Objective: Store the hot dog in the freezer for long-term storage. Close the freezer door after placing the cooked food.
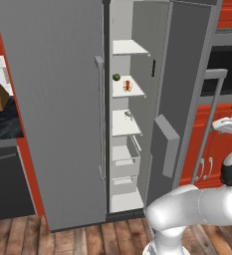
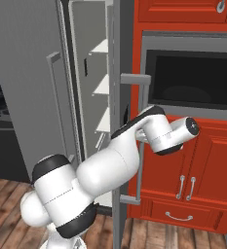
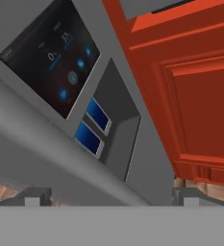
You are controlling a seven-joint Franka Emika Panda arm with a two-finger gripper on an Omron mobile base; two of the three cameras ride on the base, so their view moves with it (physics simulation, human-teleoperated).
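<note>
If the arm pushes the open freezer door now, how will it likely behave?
The freezer door is a tall flat panel, so it probably stays stiff and swings about its hinge edge. Its inner bin suggests some weight. The flat grey face may let fingertips slide.

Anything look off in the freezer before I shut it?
Nothing stands out. The hot dog lies on a white shelf in the freezer beside a small green item; the freezer door stands open.

The white arm (image 2: 110,165) is bent up from the lower left, and the gripper (image 3: 111,194) is held wide open.
</note>
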